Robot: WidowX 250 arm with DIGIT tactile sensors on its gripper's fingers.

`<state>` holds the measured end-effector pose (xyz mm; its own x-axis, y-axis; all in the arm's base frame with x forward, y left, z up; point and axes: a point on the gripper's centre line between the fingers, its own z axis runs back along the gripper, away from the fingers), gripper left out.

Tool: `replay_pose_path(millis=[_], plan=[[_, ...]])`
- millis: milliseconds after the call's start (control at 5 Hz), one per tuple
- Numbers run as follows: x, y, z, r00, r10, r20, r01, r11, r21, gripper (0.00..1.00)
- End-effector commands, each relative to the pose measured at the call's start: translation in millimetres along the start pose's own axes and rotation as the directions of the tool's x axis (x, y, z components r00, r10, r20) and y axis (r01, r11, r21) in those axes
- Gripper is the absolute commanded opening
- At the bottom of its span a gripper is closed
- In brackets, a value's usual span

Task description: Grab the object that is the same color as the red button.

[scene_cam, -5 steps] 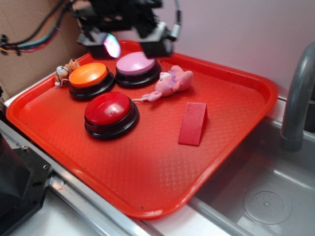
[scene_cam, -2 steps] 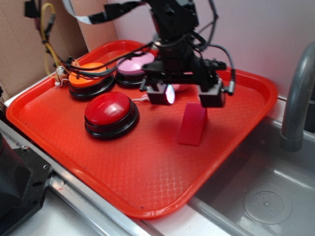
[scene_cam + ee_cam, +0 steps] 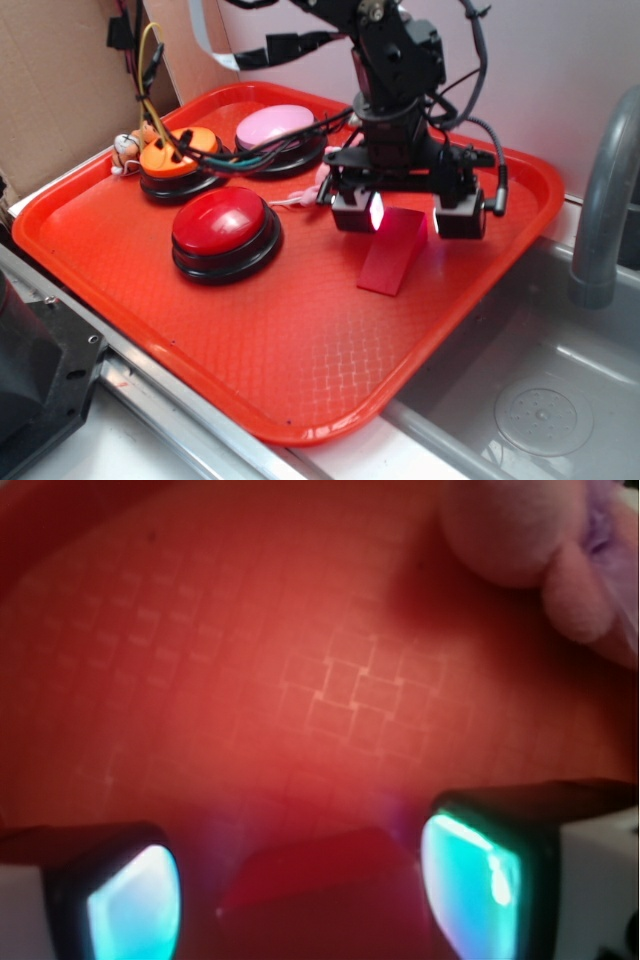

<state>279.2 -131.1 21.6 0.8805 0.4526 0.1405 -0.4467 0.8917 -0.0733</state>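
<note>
While the robot's black hand hangs low over the large red plastic tray, its two fingers stand spread apart, one on each side of the top edge of the small red wedge-shaped block, gripping nothing. From the wrist view the hand shows two glowing teal pads with the block's upper end between them; whether they touch it cannot be told. The block lies on the tray's right half, its flat matte face sloping toward the front. The glossy red dome button on a black base sits well to its left. Behind that stand an orange-topped button and a pink-topped button. A pink plush toy lies just beyond the hand. A grey metal sink lies right of the tray.
</note>
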Motion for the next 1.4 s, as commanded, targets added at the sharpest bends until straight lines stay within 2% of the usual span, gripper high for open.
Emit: replay_pose_path(millis=[0, 200, 400, 600, 800, 1000, 1200], plan=[[19, 2, 8, 0.999, 0.009, 0.044, -0.007, 0.999, -0.044, 0.0], [27, 8, 14, 0.998, 0.005, 0.057, -0.002, 0.999, -0.046, 0.0], [7, 7, 59, 0.989, -0.139, 0.044, 0.141, 0.989, -0.042, 0.0], [4, 16, 103, 0.959, -0.281, 0.038, 0.282, 0.959, -0.029, 0.0], [0, 38, 148, 0.924, -0.379, 0.048, 0.38, 0.925, -0.008, 0.0], [3, 68, 192, 0.904, -0.42, 0.075, 0.424, 0.904, -0.044, 0.0], [6, 94, 208, 0.906, -0.407, 0.119, 0.416, 0.907, -0.068, 0.0]])
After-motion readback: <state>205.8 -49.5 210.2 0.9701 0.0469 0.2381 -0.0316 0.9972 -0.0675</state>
